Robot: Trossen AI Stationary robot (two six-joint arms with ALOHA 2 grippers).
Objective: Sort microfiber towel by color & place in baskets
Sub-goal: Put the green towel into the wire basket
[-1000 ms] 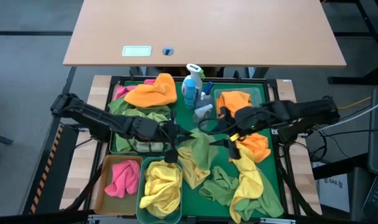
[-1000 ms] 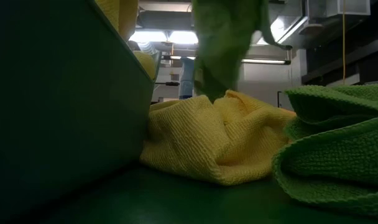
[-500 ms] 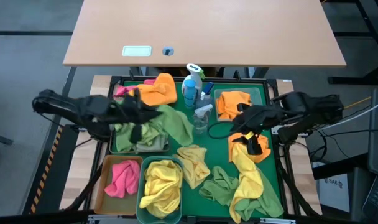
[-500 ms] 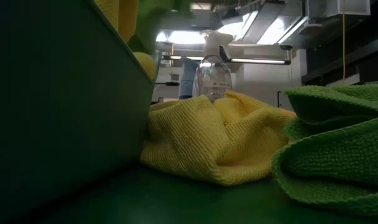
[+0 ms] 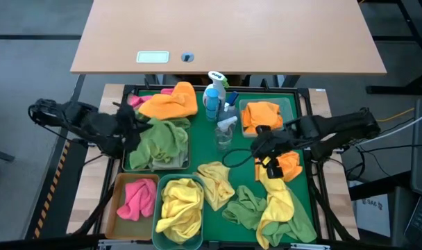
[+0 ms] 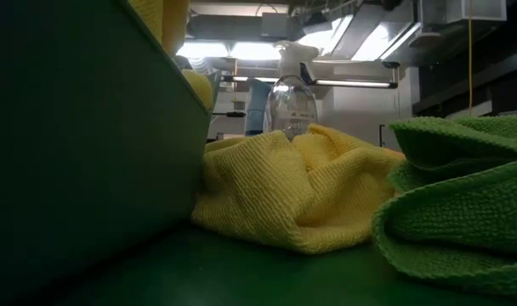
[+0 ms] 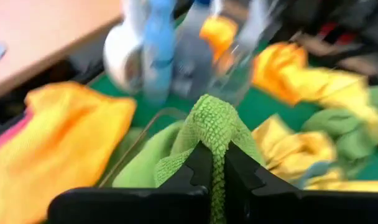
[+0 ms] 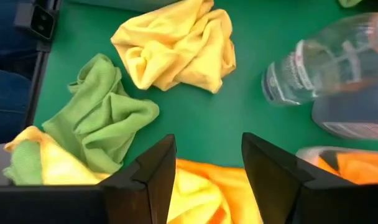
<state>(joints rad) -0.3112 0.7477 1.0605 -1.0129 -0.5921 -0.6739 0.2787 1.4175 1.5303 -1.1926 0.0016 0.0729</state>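
My left gripper [image 5: 136, 129] is at the left side of the green tray, shut on a green towel [image 5: 161, 139] that spreads over the wire-mesh basket [image 5: 184, 161]. My right gripper [image 5: 266, 164] hangs open over an orange towel [image 5: 289, 165] and a yellow towel [image 5: 279, 201] at the tray's right. It touches neither. The amber-tan basket [image 5: 116, 208] holds a pink towel [image 5: 136, 198]. Yellow towels [image 5: 178, 212] fill the teal basket [image 5: 159, 236]. An orange towel [image 5: 261, 114] lies in the clear basket [image 5: 289, 105]. My left gripper pinches a bunched ridge of the green towel [image 7: 215, 127] between its two fingers [image 7: 198, 167]; how many layers, I cannot tell. The fingers come from the table's left, slanting down. The towel runs forward from them and lies slack over the basket's green pile [image 7: 145, 163].
A blue spray bottle [image 5: 212, 97] and a clear bottle [image 5: 225, 130] stand mid-tray. Loose on the tray floor lie a yellow towel [image 5: 215, 182] and a green towel [image 5: 246, 207]. A big orange towel [image 5: 171, 103] covers the far left corner. A wooden table [image 5: 225, 35] stands beyond.
My left gripper has carried the green towel from the tray's middle toward the table's left edge, rolling as it went. The towel, which hung below it, now lies over the wire-mesh basket. My right gripper has tipped downward and sunk toward the orange towel.
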